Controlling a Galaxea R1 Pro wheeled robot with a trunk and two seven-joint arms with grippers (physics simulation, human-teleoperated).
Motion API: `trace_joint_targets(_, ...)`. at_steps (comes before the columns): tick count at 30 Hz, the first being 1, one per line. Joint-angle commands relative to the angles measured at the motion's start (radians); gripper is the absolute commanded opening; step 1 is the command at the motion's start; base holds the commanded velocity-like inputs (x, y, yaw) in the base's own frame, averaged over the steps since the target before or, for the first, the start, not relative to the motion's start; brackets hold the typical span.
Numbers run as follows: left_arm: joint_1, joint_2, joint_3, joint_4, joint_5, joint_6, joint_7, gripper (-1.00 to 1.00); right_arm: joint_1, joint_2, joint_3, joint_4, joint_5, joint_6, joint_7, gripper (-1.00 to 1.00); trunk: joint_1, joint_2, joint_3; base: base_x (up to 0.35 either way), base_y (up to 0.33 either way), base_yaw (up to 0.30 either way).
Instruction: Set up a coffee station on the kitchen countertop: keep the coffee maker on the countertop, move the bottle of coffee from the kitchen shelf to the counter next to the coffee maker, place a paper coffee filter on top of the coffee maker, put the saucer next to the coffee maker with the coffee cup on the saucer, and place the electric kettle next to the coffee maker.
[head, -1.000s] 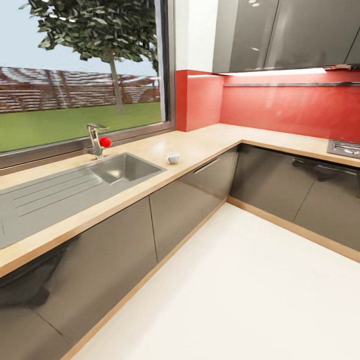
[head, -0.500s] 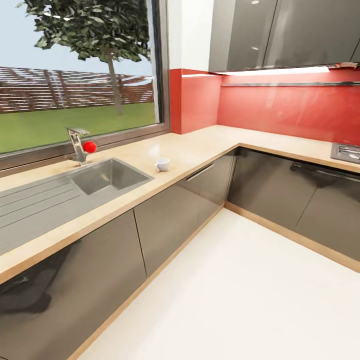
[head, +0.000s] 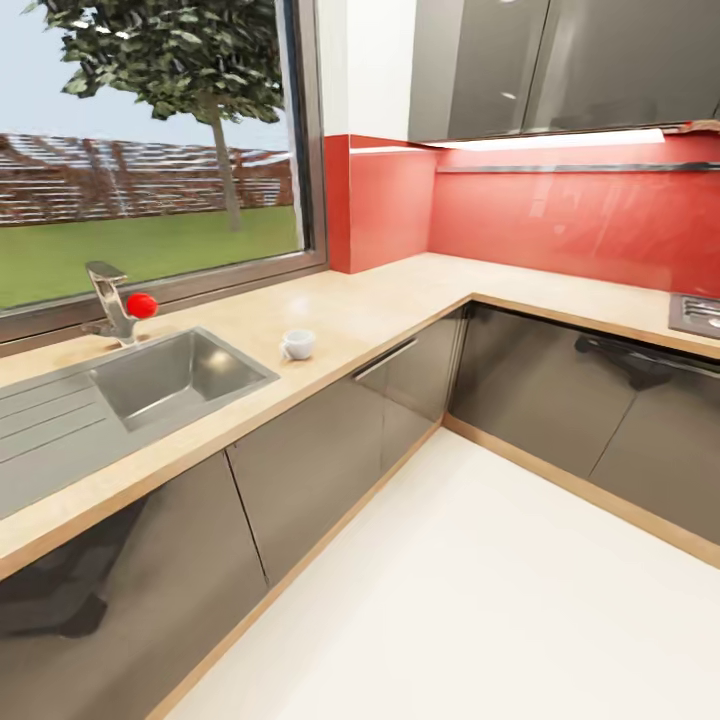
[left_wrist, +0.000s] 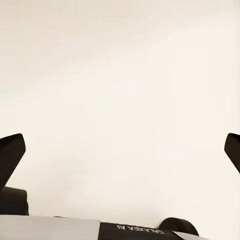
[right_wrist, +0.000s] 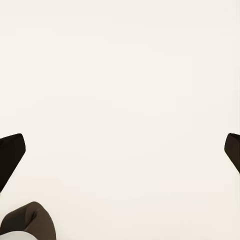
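Here the coffee cup (head: 297, 345) is sitting on the countertop (head: 370, 305), just right of the sink (head: 180, 375), small, white, handle pointing left. The left claw (left_wrist: 122, 150) and right claw (right_wrist: 122, 150) are hanging wide apart over pale floor, gripping nothing, away from the cup.
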Motion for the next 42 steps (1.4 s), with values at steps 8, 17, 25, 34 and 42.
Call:
trace_joint_targets(8,-0.001,0.000,0.001,0.001,0.001,-0.003,-0.004,1.00,-0.001,0.000,0.007,0.002,-0.011,-0.005,0.002,1.00,0.000,0.000,-0.001,0.288,-0.179,0.000)
trace_joint_targets(17,-0.001,0.000,0.001,0.001,0.001,-0.004,-0.004,1.00,-0.001,0.000,0.008,0.002,-0.011,-0.005,0.000,1.00,0.000,0.000,-0.001,0.277,-0.181,0.014)
trace_joint_targets(25,-0.001,0.000,0.002,0.001,0.001,-0.004,-0.004,1.00,-0.001,0.000,0.009,0.002,-0.011,-0.005,-0.001,1.00,0.000,0.000,-0.001,0.058,-0.046,0.224)
trace_joint_targets(34,-0.001,0.000,0.000,0.001,0.001,-0.003,-0.004,1.00,-0.001,0.000,0.009,0.002,-0.010,-0.005,-0.001,1.00,0.000,0.000,-0.001,0.003,-0.064,0.213)
trace_joint_targets(42,-0.001,0.000,-0.001,0.001,0.001,-0.003,-0.004,1.00,-0.001,0.000,0.010,0.002,-0.010,-0.005,-0.001,1.00,0.000,0.000,-0.001,0.000,-0.246,0.104)
